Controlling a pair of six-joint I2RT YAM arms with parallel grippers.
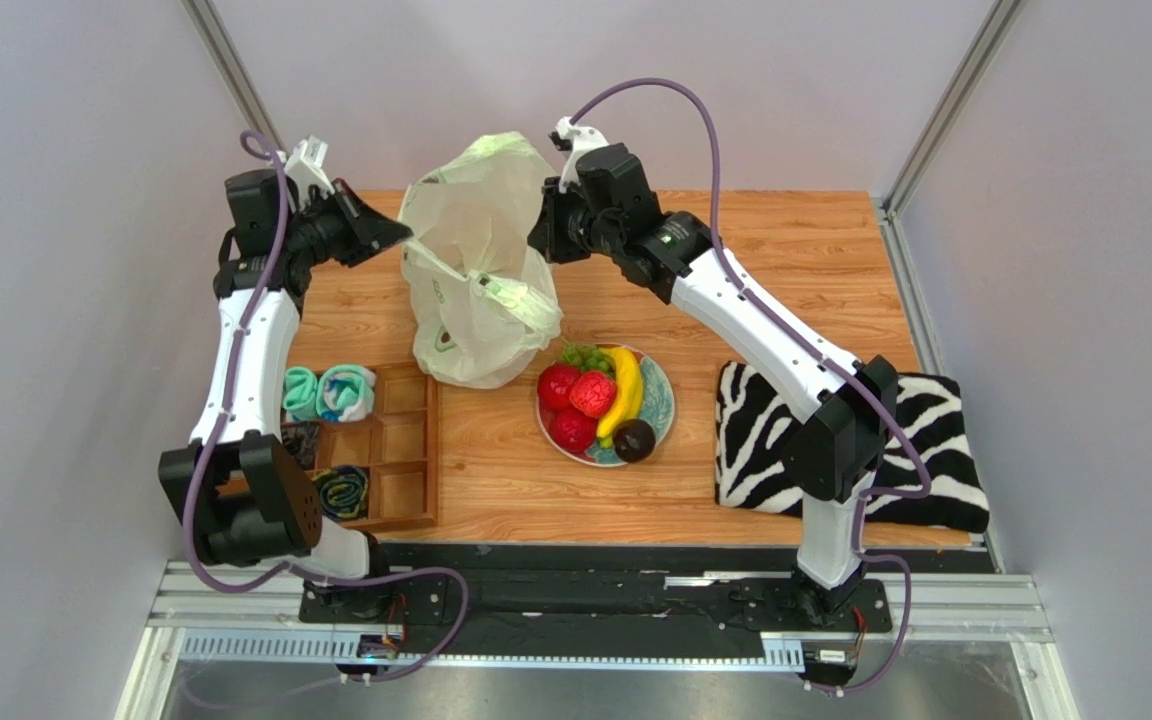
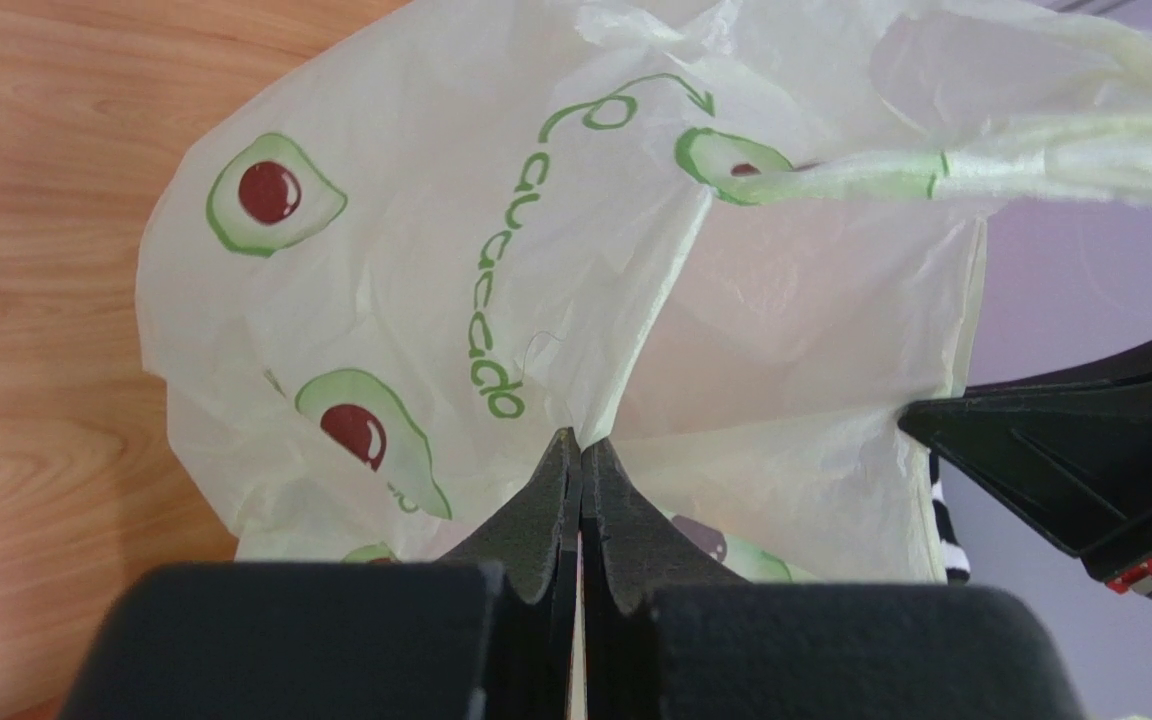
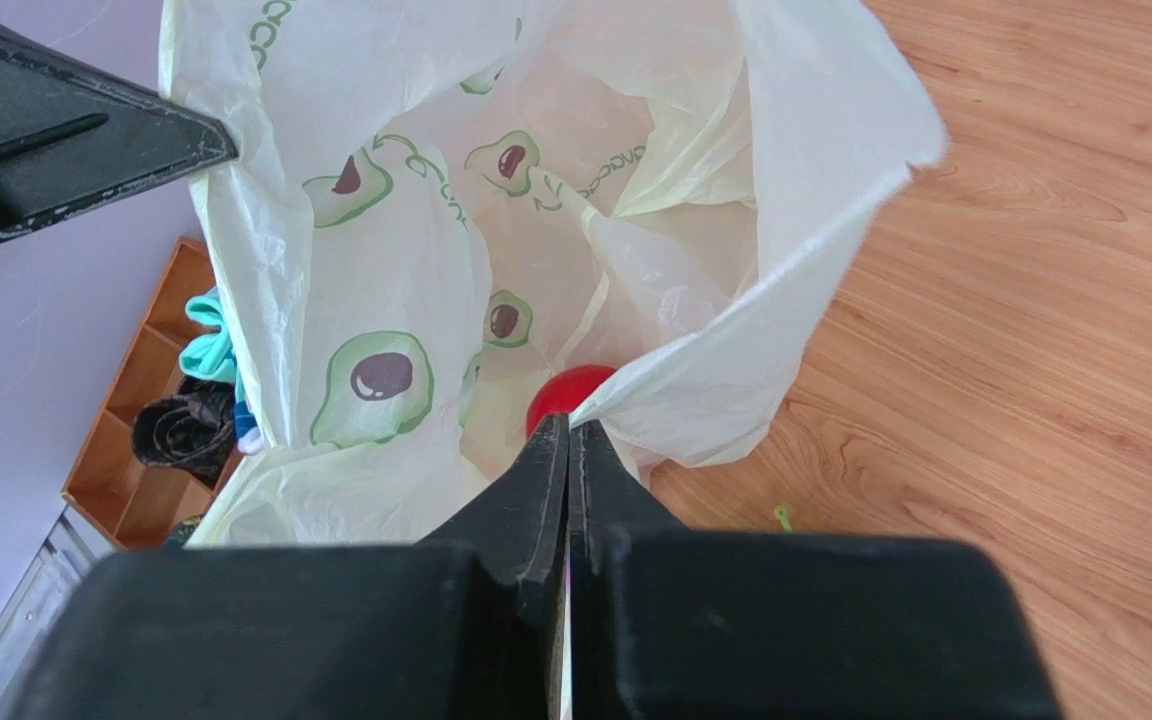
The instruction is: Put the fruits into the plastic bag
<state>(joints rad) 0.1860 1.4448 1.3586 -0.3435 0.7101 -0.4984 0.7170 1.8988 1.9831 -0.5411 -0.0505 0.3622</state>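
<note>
Here, first, a big wooden table point(image 1: 778, 255). At its far side, the plastic bag point(image 1: 470, 285), pale yellow-green with little avocado pictures, standing tall with its top spread open. At the bag's left edge, the left gripper point(image 1: 387, 233), its black fingers point(image 2: 537, 518) pressed together with a fold of the bag pinched between them. At the bag's right edge, the right gripper point(image 1: 549, 225), its fingers point(image 3: 522, 503) also squeezed tight on the thin plastic. Down inside the bag, one red round fruit point(image 3: 575, 387), peeking out just past the right fingertips.

At the right side of the table, a zebra-striped cloth point(image 1: 928, 435), partly hidden by the right arm. At the left side, a wooden tray point(image 1: 402, 450) with small boxes, and teal cloth rolls point(image 1: 324, 393) in one corner of it. Between tray and cloth, near the bag, a round plate point(image 1: 660, 393) with a teal edge. On the plate, more fruits, all bunched up and touching: a yellow banana point(image 1: 626, 387), red fruits point(image 1: 579, 398), green grapes point(image 1: 585, 359) at the far edge, and a dark oval fruit point(image 1: 633, 440) at the near edge.
</note>
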